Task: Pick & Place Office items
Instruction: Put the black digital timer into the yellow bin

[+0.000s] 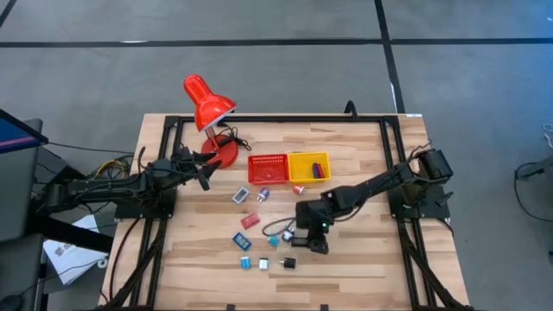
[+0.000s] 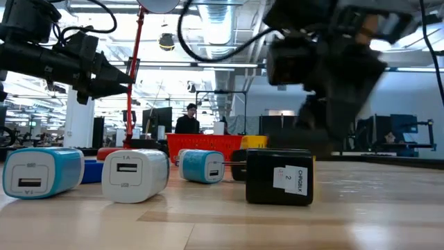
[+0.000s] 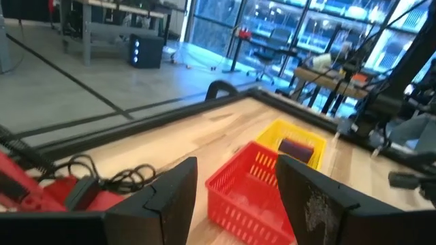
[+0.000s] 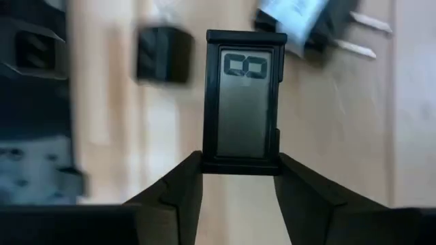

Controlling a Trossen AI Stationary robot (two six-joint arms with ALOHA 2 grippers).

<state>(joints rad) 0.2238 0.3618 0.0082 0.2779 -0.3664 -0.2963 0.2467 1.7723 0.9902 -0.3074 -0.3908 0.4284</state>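
Over the wooden table (image 1: 363, 259), right fingers (image 4: 238, 178) clamp a black digital display.

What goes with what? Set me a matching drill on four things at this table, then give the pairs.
1. red desk lamp
2. yellow mesh basket
3. right gripper
4. left gripper

a. shut on a black flat piece
b. open, near the lamp's base
c. holds a few small pieces
d. stands left of the red mesh basket

Pairs: 1-d, 2-c, 3-a, 4-b

This was an open robotics lab: a wooden worktable (image 1: 346, 268) stood on grey floor, with desks, monitors (image 2: 156, 118) and a person (image 2: 187, 119) far behind.
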